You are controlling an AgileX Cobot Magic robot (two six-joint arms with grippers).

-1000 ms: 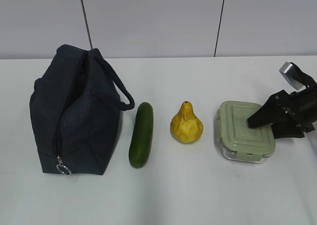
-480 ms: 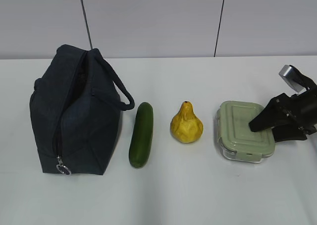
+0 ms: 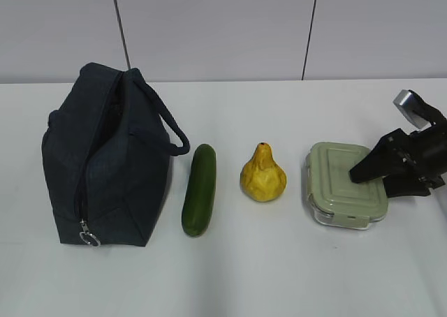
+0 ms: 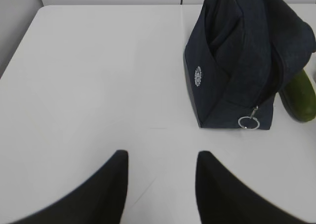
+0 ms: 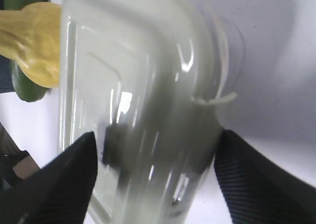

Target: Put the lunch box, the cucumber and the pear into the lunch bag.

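The lunch box (image 3: pixel 346 184), clear with a pale green lid, rests on the table at the right. My right gripper (image 3: pixel 367 177) is open and straddles its right end. In the right wrist view the fingers (image 5: pixel 74 174) flank the lunch box (image 5: pixel 143 86), and I cannot tell if they touch it. The yellow pear (image 3: pixel 262 174) stands left of the box, and the dark green cucumber (image 3: pixel 200 189) lies beyond it. The navy lunch bag (image 3: pixel 105 156) sits at the far left. My left gripper (image 4: pixel 160 157) hangs open over bare table, in front of the lunch bag (image 4: pixel 237 61).
The bag's zipper ring pull (image 3: pixel 89 239) hangs at its front lower corner, and its corded handle (image 3: pixel 167 125) loops toward the cucumber. A grey panelled wall runs behind the white table (image 3: pixel 279 275).
My right gripper closed slightly at the lunch box's right end. The box, pear, cucumber and bag have not moved.
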